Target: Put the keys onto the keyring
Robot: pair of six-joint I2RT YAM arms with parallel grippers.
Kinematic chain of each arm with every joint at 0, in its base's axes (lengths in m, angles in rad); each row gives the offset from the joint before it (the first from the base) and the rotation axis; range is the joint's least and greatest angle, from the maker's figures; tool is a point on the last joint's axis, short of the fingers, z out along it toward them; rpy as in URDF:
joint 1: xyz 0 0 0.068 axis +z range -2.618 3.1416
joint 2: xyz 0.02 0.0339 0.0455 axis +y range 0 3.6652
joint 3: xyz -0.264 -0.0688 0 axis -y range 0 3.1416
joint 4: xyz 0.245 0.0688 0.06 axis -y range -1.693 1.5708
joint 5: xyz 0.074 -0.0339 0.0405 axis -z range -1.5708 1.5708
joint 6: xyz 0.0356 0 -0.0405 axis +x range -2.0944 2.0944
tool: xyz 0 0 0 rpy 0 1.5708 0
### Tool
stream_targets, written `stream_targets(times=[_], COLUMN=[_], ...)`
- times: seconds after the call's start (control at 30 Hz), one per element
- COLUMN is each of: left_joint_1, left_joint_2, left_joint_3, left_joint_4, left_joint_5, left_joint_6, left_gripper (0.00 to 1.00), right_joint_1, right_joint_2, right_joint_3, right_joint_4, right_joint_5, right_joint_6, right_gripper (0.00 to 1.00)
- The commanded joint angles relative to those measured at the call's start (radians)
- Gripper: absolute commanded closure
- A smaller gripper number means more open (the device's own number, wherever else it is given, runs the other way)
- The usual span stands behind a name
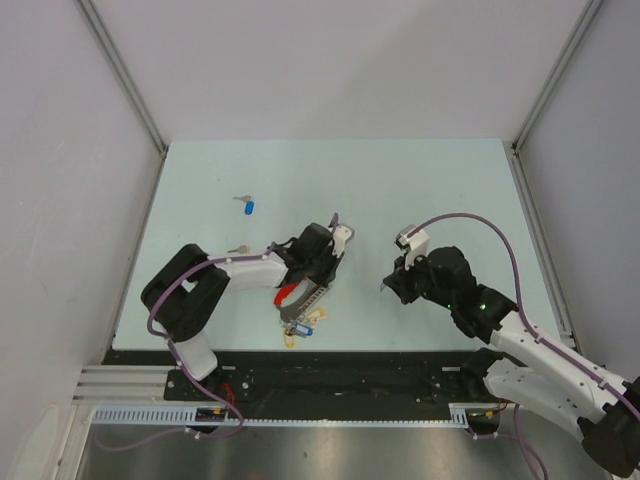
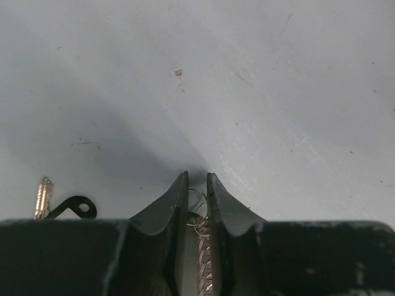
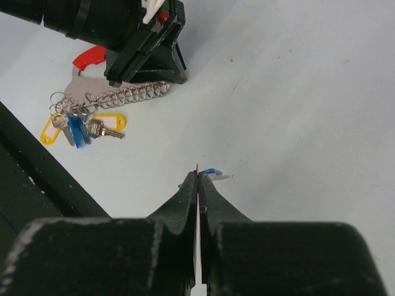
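The keyring shows its thick red arc (image 1: 287,295) in front of the left arm, and again in the right wrist view (image 3: 91,57). A silver coil spring (image 3: 133,94) runs from it. My left gripper (image 1: 322,278) is slightly open at that spring end, and the wire coil (image 2: 203,240) sits between its jaws (image 2: 197,179). Several keys with yellow and blue tags (image 3: 77,126) hang on the keyring (image 1: 300,325). My right gripper (image 1: 388,288) is shut on a thin key with a blue tag (image 3: 213,171), held above the table to the right of the keyring.
A loose blue-headed key (image 1: 249,206) lies at the back left of the table. Another small silver key (image 1: 238,249) lies near the left arm; its tip (image 2: 43,197) and a black loop (image 2: 77,206) show in the left wrist view. Grey walls stand round the table.
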State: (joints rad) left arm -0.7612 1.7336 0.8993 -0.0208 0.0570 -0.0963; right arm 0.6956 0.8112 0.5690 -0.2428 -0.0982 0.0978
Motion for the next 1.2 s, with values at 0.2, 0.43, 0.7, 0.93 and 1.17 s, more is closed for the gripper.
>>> stream_targets(times=[0.2, 0.43, 0.7, 0.93, 1.17], left_joint_1=[-0.099, -0.107, -0.104, -0.113, -0.115], left_joint_2=[-0.068, -0.241, -0.223, -0.195, -0.158], left_joint_3=[-0.057, -0.141, -0.115, -0.119, -0.108], left_joint_4=[-0.048, -0.033, -0.071, -0.080, -0.064], left_joint_5=[0.050, 0.012, -0.049, -0.054, -0.031], left_joint_6=[-0.029, -0.022, 0.053, 0.070, 0.075], left_gripper=[0.76, 0.64, 0.39, 0.40, 0.56], right_joint_1=[0.001, 0.008, 0.013, 0.015, 0.016], right_joint_2=[-0.069, -0.081, -0.067, -0.035, -0.014], right_joint_3=[-0.004, -0.008, -0.012, -0.011, -0.014], right_joint_4=[-0.027, -0.032, -0.003, 0.020, 0.019], right_joint_5=[0.015, 0.012, 0.000, 0.003, 0.002], right_joint_6=[0.023, 0.034, 0.026, 0.019, 0.017], right_gripper=[1.00, 1.00, 1.00, 1.00, 1.00])
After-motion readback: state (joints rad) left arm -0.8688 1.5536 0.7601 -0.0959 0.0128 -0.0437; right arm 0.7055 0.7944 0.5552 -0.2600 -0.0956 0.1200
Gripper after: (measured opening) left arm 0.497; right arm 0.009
